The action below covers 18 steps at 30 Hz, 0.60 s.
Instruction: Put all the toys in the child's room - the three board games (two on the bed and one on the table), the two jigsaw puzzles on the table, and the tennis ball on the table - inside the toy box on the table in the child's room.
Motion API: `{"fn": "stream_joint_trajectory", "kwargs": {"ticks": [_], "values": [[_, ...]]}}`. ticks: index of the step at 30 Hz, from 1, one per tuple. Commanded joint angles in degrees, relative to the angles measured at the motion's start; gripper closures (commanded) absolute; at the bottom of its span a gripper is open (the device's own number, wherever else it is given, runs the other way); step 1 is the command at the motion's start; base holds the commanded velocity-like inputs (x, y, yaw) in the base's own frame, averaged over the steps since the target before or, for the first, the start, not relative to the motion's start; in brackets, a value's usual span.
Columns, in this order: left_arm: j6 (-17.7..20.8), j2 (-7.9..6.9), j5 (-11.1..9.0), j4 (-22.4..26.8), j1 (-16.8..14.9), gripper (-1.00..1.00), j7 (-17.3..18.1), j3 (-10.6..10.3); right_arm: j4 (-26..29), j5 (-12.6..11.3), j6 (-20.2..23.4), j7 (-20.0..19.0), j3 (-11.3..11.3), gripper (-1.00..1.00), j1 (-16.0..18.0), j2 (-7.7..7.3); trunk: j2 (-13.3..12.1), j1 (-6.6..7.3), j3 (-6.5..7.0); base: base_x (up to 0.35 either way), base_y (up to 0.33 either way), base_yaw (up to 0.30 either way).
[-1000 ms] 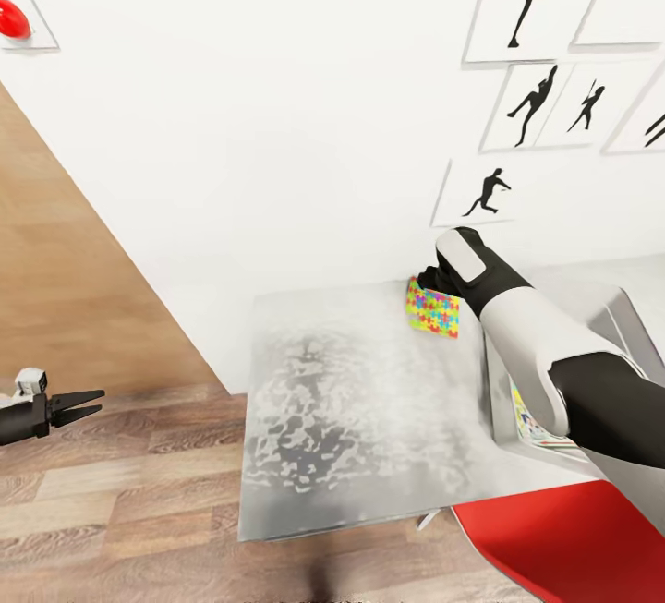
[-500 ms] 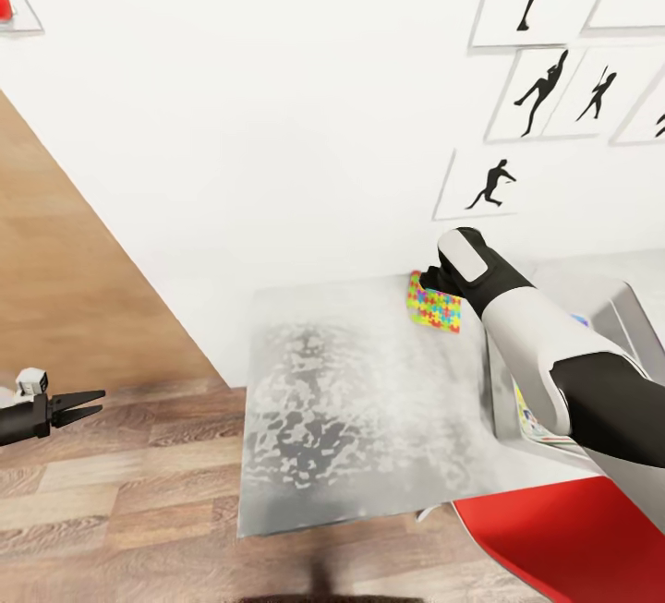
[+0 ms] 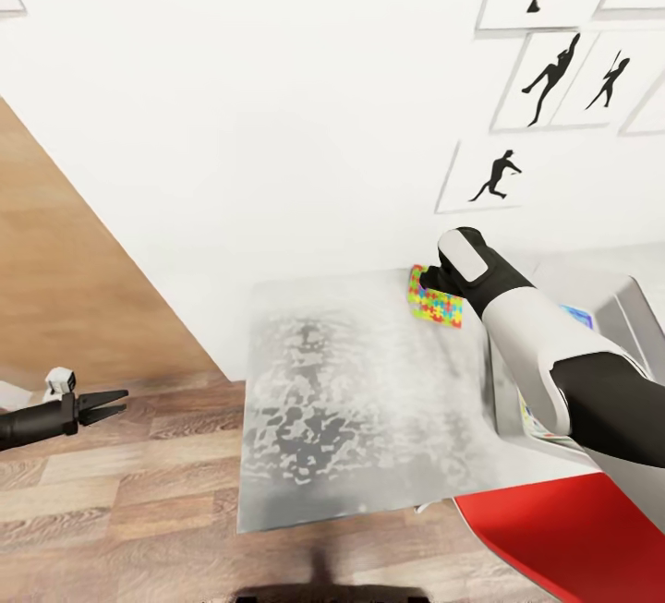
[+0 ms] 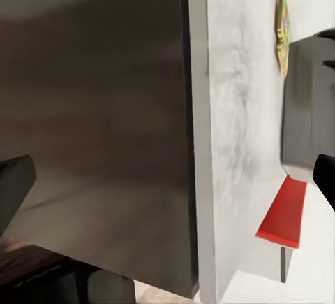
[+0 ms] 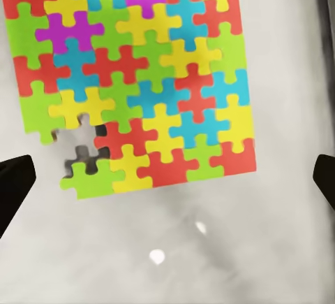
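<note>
My right pincer (image 5: 167,178) hangs spread wide above one flat jigsaw puzzle (image 5: 132,73), its two dark fingertips (image 5: 14,185) showing at either edge of the right wrist view with mottled grey tabletop between them, pinching nothing. That close view shows the puzzle as a rectangle of interlocking red, yellow, green, blue and magenta pieces, with a gap of missing pieces at one corner. From the head camera the same puzzle (image 3: 434,298) is a small bright patch at the far edge of the table (image 3: 360,400), close to the white wall and partly hidden by my black-and-white right arm, so I cannot read the pincer there. The head view also takes in the pale grey toy box (image 3: 637,317) beside the puzzle, a printed flat item in it, a glossy red chair (image 3: 563,538) below, wood-plank floor, and four black silhouette pictures (image 3: 489,176) on the wall. My left pincer (image 3: 103,406), a slim dark pair of prongs slightly parted, hangs over the floor well apart from the table.
</note>
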<state>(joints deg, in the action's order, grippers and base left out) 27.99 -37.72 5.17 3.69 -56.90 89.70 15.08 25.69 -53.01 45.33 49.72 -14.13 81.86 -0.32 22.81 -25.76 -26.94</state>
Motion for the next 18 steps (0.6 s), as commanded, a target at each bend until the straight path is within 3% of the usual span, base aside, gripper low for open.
{"fn": "stream_joint_trajectory", "kwargs": {"ticks": [1, 18], "values": [[0.6, 0.26, 0.5, 0.0, -0.1, -1.00, 0.3, 0.4, 0.1, -0.3, 0.3, 0.4, -0.3, -1.00, 0.1, -0.07, 0.1, -0.03, -0.19, 0.000, 0.000, 0.000], [0.5, 0.80, 0.2, 0.0, -0.1, -1.00, 0.2, 0.5, 0.1, -0.3, 0.3, 0.3, -0.3, -1.00, 0.1, -0.20, 0.1, -0.03, -1.80, 0.000, 0.000, 0.000]]}}
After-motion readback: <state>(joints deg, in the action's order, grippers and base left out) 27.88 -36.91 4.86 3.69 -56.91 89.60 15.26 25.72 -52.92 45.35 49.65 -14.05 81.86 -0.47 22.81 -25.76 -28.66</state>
